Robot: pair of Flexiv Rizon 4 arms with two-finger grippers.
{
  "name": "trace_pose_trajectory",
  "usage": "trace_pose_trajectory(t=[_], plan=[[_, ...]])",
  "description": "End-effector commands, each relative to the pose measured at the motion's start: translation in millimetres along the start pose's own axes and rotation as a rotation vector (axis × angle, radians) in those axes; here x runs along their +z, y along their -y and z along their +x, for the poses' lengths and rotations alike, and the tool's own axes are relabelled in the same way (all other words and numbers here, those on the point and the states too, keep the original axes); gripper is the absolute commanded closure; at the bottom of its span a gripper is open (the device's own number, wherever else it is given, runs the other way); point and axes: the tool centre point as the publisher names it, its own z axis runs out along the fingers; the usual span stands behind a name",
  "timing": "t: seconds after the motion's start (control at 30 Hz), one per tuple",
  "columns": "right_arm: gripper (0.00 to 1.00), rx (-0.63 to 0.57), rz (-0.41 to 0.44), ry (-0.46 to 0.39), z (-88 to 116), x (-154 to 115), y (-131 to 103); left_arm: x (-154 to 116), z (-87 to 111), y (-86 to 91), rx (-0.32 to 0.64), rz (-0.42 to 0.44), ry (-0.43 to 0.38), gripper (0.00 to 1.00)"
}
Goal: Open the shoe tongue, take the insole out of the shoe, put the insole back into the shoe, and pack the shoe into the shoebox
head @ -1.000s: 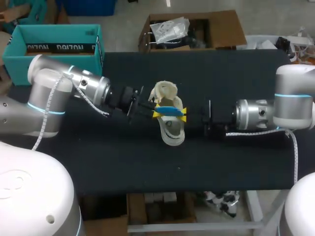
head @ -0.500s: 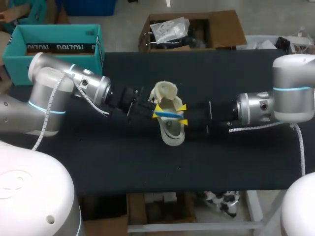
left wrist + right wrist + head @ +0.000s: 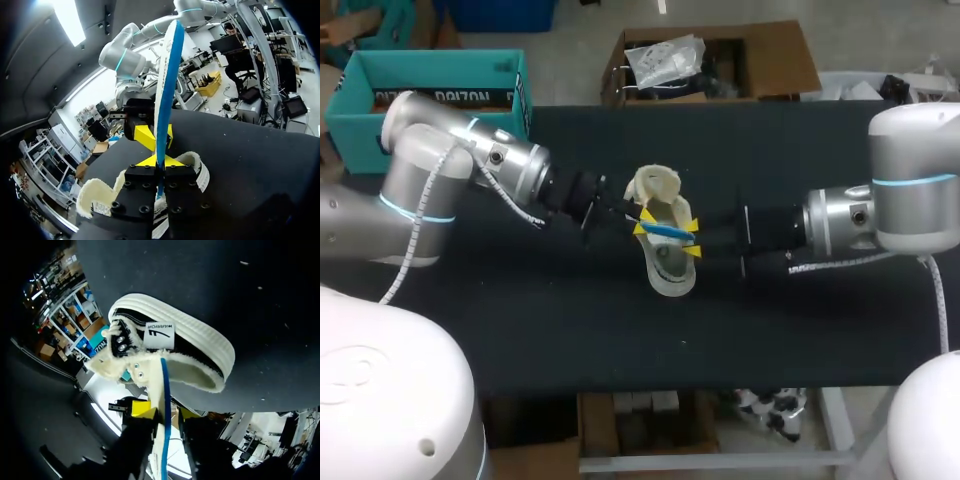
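Left gripper (image 3: 159,161) is clenched on one end of the insole (image 3: 167,80). The insole is held on edge just above the open mouth of the shoe (image 3: 672,272), with its long axis running across the shoe from arm to arm rather than along the sole. Right gripper (image 3: 162,411) is set at the insole's other end with fingers straddling it and a gap showing on one side, so it is judged released; a turn into line with the shoe is judged necessary for reinsertion. Shoebox (image 3: 430,85) is noted well apart, on the table's far left corner and behind the left arm (image 3: 430,190).
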Motion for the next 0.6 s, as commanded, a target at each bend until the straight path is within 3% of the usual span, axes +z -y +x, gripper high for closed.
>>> trace_pose_trajectory(t=[0.03, 0.33, 0.6], plan=[[0.87, -0.002, -0.022, -0.014, -3.5, -2.6, 4.9, -2.3, -2.3, 0.2, 0.003, -0.006, -0.015, 1.00], [1.00, -0.006, -0.048, -0.034, -5.2, 0.2, 3.7, -1.1, -3.0, -4.9, -0.007, -0.005, -0.034, 1.00], [1.00, -0.023, -0.070, -0.057, -6.7, 10.7, -4.4, -2.7, -3.1, -6.3, -0.005, 0.001, -0.049, 1.00]])
